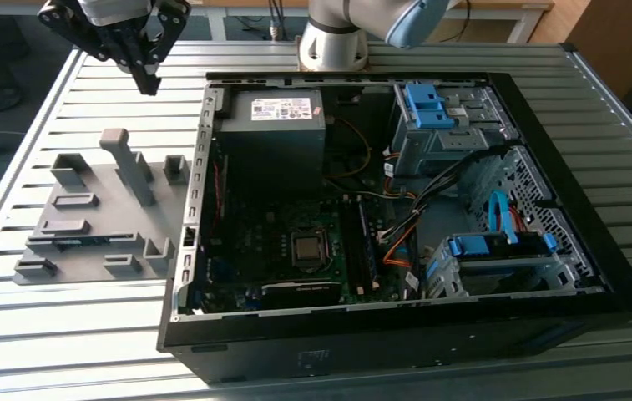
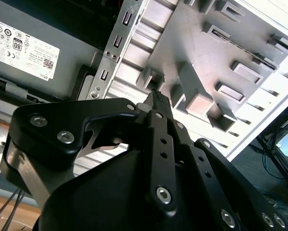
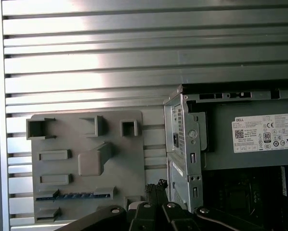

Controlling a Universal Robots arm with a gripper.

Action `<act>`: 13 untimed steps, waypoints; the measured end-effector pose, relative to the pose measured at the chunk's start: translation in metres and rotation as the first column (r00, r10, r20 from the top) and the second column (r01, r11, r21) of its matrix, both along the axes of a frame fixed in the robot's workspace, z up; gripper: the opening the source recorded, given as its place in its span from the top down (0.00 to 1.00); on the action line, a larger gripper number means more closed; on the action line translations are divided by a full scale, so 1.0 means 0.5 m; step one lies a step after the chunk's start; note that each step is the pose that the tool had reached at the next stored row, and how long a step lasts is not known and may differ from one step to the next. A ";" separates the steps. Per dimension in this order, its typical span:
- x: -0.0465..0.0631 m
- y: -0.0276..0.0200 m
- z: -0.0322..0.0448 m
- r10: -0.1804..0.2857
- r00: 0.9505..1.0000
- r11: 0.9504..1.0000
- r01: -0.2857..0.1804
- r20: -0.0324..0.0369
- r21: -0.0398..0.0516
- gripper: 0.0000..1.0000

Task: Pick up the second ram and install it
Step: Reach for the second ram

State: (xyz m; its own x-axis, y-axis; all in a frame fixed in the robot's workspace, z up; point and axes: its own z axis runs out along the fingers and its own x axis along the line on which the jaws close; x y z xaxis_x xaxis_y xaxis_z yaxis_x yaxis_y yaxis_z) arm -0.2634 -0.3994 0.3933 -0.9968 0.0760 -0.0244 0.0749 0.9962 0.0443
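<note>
- My claw (image 1: 149,82) is at the exterior view's left, above the slatted table (image 1: 59,334). Its black metal fingers (image 2: 161,139) are pressed together to a thin serrated tip. Nothing is between them and they touch nothing.
- Under it lies a flat grey plastic holder plate (image 1: 102,188), matte, with square blocks, low slots and one upright post.
- The second ram (image 3: 72,196) is a thin dark stick with blue spots, seen in the first wrist view. It lies in a long slot of this plate, apart from my fingertips.
- Further right stands the open computer case (image 1: 405,334), black outside, with perforated grey metal edges.
- Inside it are the grey box of the power supply (image 1: 276,109) with a white label, then the dark motherboard (image 1: 293,242).
- At the exterior view's right are blue plastic drive brackets (image 1: 427,104).
</note>
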 end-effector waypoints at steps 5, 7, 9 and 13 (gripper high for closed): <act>0.000 0.0000 0.000 0.000 1.000 1.000 0.000 0.000 0.000 0.89; -0.002 -0.0007 0.000 0.000 1.000 1.000 0.000 0.000 0.000 0.89; -0.005 -0.0018 0.000 0.000 1.000 1.000 0.000 0.000 0.000 0.89; -0.007 -0.0050 0.000 0.000 1.000 1.000 0.000 0.000 0.000 0.89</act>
